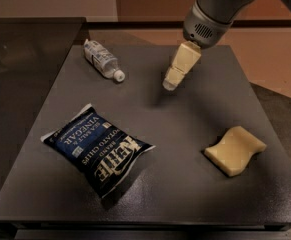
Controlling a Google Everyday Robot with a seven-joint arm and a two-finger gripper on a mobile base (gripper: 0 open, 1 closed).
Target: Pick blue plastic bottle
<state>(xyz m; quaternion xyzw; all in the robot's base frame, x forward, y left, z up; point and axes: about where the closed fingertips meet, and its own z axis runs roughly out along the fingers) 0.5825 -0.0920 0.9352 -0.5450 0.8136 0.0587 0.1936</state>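
Observation:
The blue plastic bottle (102, 59), small and clear with a white cap and a white-and-blue label, lies on its side at the far left of the dark table (185, 194), cap pointing toward the front right. My gripper (170, 85) hangs above the middle-back of the table, to the right of the bottle and apart from it, holding nothing.
A dark blue chip bag (97, 148) lies flat at the front left. A yellow sponge (234, 150) lies at the front right. The table's right edge borders a lower dark surface and a tan floor beyond.

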